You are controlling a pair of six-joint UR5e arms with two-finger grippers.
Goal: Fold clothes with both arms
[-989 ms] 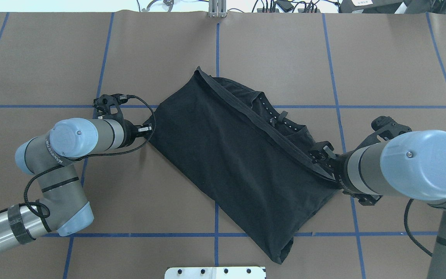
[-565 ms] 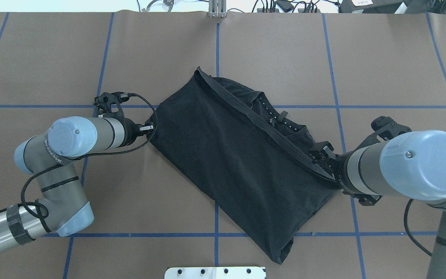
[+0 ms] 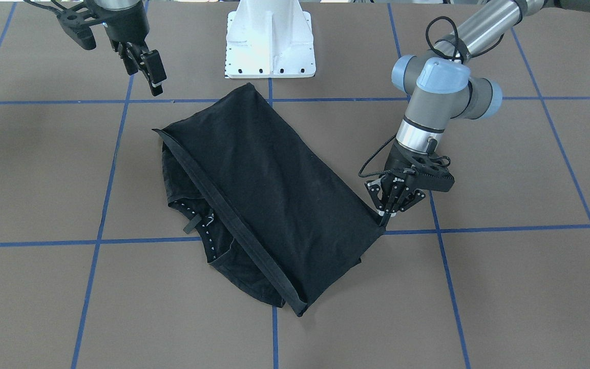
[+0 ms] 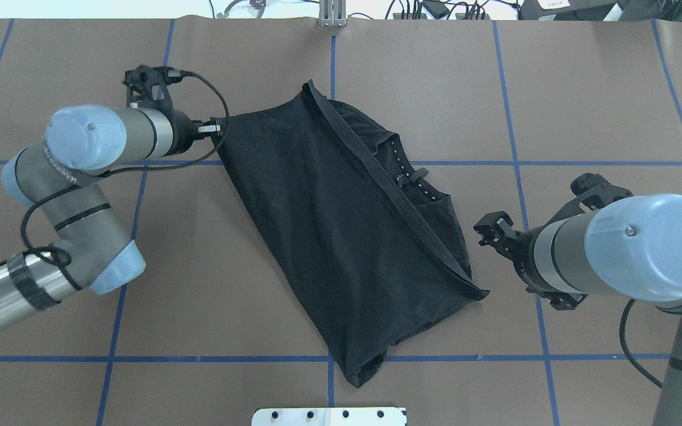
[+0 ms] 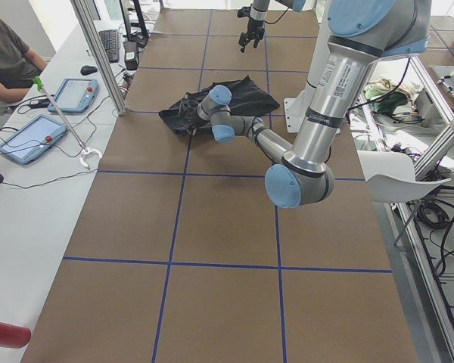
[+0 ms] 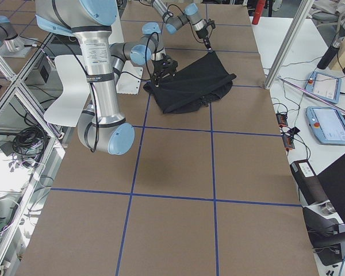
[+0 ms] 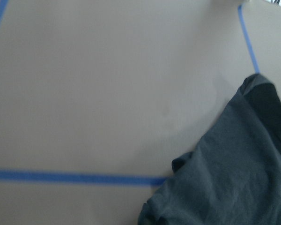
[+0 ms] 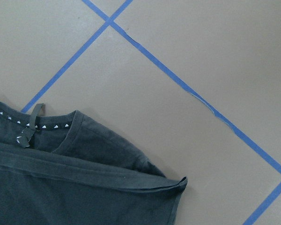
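The black T-shirt (image 4: 329, 225) is lying doubled over on the brown desk (image 4: 584, 89), skewed diagonally near the middle. Its hem band (image 4: 376, 177) is running across the top layer and the collar (image 8: 51, 124) is peeking out from under it. The left gripper (image 3: 385, 216) is lifting the shirt's corner on the robot's left, its fingers drawn together and pinching that corner. The right gripper (image 3: 150, 77) is hanging lifted clear of the cloth off the opposite end, its jaws wide open and holding nothing.

The cotton is looking soft, light and limp, so it is likely going to drape and drag rather than keep a shape. With only 1 corner held, the 2 layers are liable to be sliding over each other and skewing. The safest holds are looking like the corners and the stitched hem band, where the fabric is thicker. The free corner (image 8: 180, 182) below the right wrist camera is the obvious one for that arm.

Bare desk is lying open on every side, with the edges well apart from the shirt. The white pedestal base (image 3: 269, 46), near the shirt's robot-side tip, is the only thing crowding a sweep.
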